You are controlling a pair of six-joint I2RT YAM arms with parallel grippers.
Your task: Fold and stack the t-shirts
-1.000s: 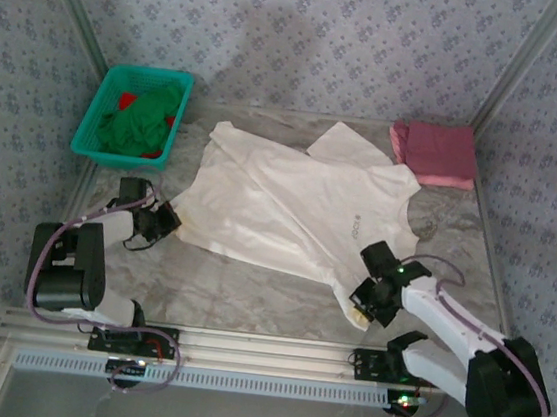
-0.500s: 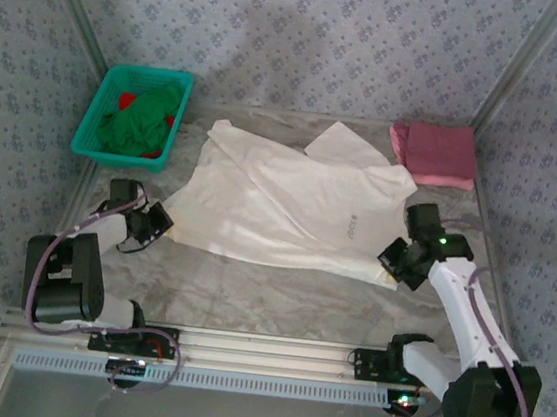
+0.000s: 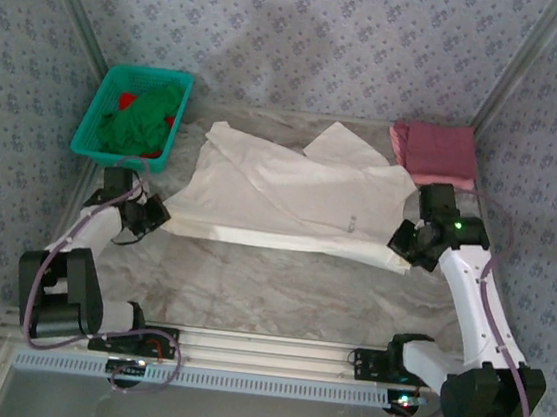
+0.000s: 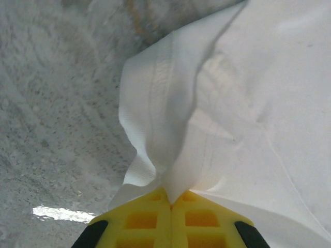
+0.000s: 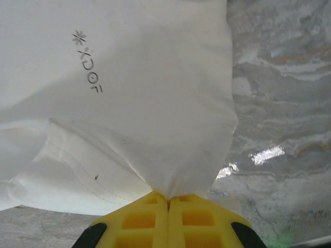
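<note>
A cream-white t-shirt (image 3: 290,195) lies spread across the middle of the marble table, its near edge pulled into a straight line between both grippers. My left gripper (image 3: 157,213) is shut on the shirt's left corner; in the left wrist view the cloth (image 4: 217,103) bunches into the yellow fingertips (image 4: 139,219). My right gripper (image 3: 401,251) is shut on the right corner, where the cloth (image 5: 155,103) with its small grey chest mark (image 5: 88,64) funnels into the yellow fingertips (image 5: 199,219). A folded dusty pink t-shirt (image 3: 434,152) lies at the back right.
A teal mesh basket (image 3: 94,119) holding green and red cloth stands at the back left. Patterned walls close in the table on three sides. Bare marble (image 3: 269,288) stretches between the shirt's near edge and the arm bases.
The right gripper has carried the shirt's near edge away from the arm bases toward the back. The right gripper travelled farthest, from the front right up to beside the pink shirt.
</note>
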